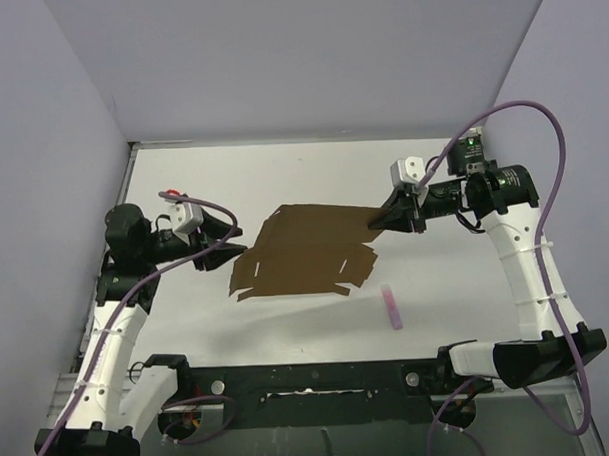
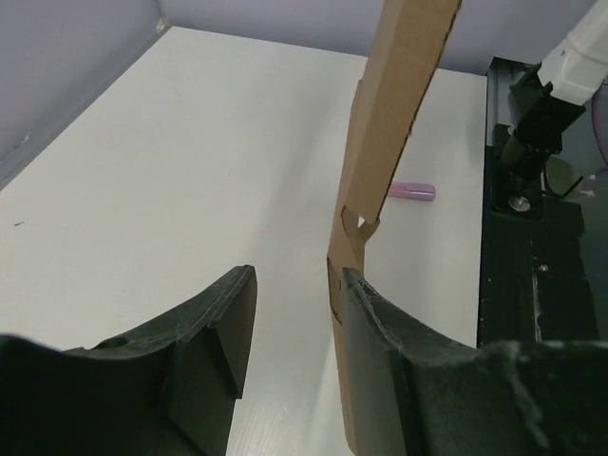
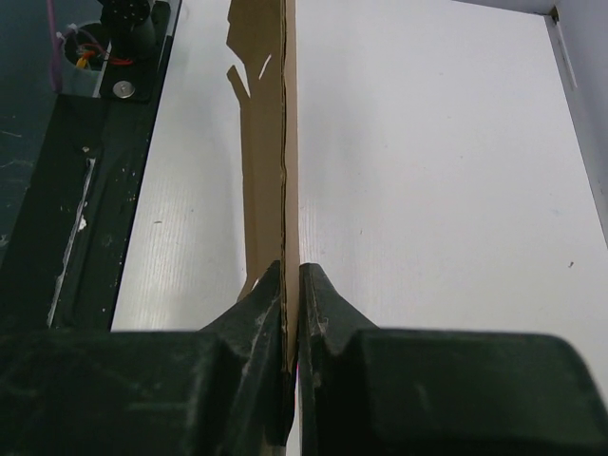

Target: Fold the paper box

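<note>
Brown paper box (image 1: 305, 253) unfolded, long axis left-right, right pincer (image 1: 374, 223) clamped on its corner, left pincer (image 1: 237, 241) parted

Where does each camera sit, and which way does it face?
Top external: above and behind, looking down on the table; left arm and right arm show.
Left wrist: on the left arm, looking past its open left hand at the paper box.
Right wrist: on the right arm, looking past the right hand, shut on the paper box.
Shared: all show the paper box; top and left wrist share the pink stick.
</note>
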